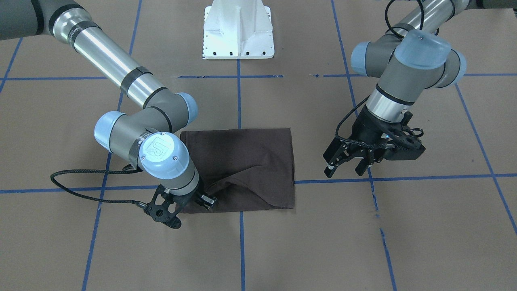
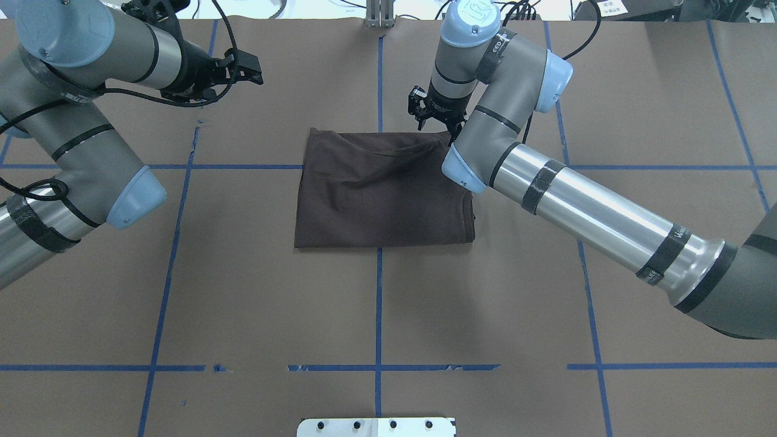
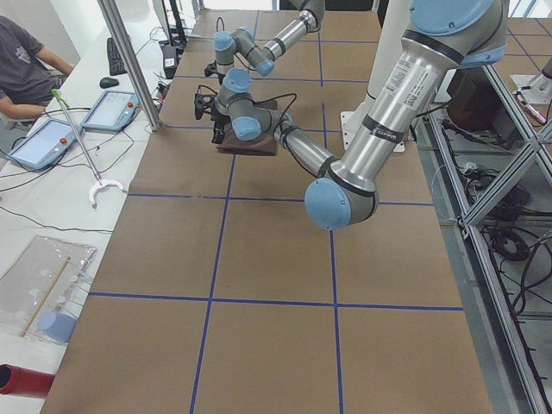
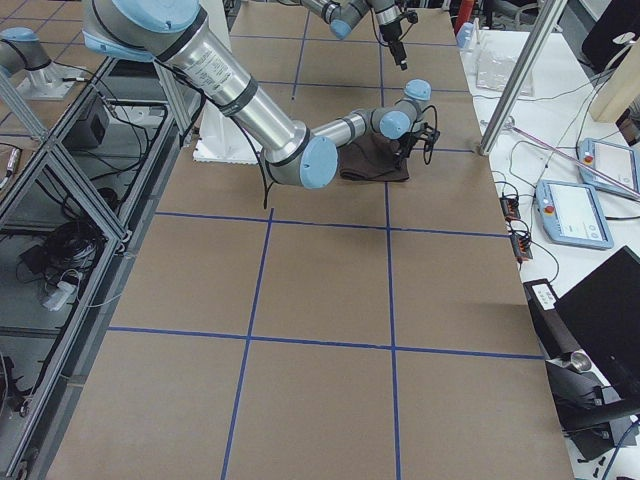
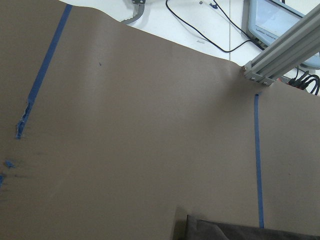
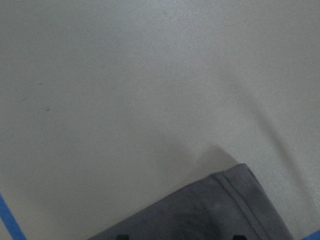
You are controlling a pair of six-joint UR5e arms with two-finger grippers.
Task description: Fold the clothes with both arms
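A dark T-shirt (image 1: 250, 161) lies folded into a rectangle at the centre of the counter (image 1: 323, 242). The right gripper (image 1: 205, 199) sits low at one corner, jaws seemingly apart, beside a raised wrinkle. Lifting away carelessly could snag that cloth and undo the fold. The left gripper (image 1: 348, 163) hangs well apart, fingers spread.

the right gripper (image 1: 198, 198) sits at a corner of the folded dark t-shirt (image 1: 246, 161) on the brown table (image 1: 363, 242); the left gripper (image 1: 349, 165) hovers apart, jaws spread.
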